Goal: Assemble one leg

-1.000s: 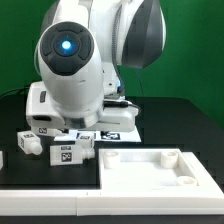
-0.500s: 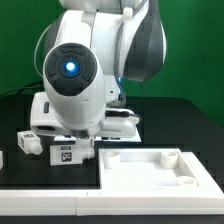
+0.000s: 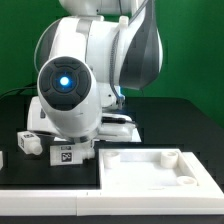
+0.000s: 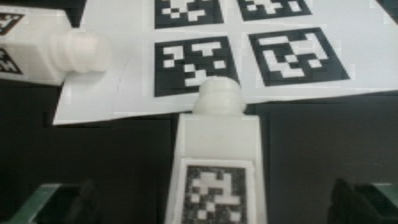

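The wrist view is taken first: the leg (image 4: 217, 150) is seen lying flat on the dark worktop (image 4: 329, 135), with its black-and-white tag facing up at the camera. Its round peg end is pointed at the marker board (image 4: 128, 98) and appears to overlap the board's edge. The claw (image 4: 210, 205) is held wide open. Its two dark fingers (image 4: 54, 202) are set one to each side of the leg, and a clear gap is kept on both sides, so nothing is gripped. A second leg (image 4: 45, 55) is seen at a corner of the marker board, tilted, well apart from the first. Over in the exterior view, the middle of the frame is filled by the white arm (image 3: 80, 70), and the claw is hidden behind it. At the lower left, a tagged post (image 3: 68, 155) is seen just under the arm's body, and a farther post (image 3: 28, 142) is placed beside it, nearer the left edge. Which of these is the leg between the fingers cannot be told. The lower right of the frame is taken up by the large white panel (image 3: 140, 170) with its raised rim.
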Controlling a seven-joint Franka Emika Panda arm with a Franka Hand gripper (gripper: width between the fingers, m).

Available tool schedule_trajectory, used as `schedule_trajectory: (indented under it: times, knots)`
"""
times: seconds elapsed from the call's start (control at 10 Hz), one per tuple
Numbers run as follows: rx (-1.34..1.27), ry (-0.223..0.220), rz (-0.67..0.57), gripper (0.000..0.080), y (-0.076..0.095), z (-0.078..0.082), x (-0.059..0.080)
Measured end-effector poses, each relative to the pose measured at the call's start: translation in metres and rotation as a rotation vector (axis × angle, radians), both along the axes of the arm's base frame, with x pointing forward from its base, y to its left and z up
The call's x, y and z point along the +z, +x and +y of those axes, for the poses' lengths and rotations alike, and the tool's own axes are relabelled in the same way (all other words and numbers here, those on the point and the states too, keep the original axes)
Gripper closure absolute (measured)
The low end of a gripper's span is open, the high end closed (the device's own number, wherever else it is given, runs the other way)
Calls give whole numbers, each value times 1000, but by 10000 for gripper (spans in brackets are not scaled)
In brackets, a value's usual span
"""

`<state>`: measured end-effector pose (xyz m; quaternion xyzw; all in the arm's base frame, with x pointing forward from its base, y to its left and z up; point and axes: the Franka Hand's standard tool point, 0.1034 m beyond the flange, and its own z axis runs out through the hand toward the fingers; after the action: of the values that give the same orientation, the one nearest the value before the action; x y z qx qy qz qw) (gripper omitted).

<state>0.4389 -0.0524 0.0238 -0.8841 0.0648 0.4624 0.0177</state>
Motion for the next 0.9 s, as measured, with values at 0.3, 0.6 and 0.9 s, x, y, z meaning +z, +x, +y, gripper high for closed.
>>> schedule_trajectory:
  times: [0.3,0.6,0.9]
  knots:
    - [0,-1,0,150,0,0,-2]
    - [1,-2,16,150,-6,0,-12]
    - [1,-2,17,474,-6,0,-12]
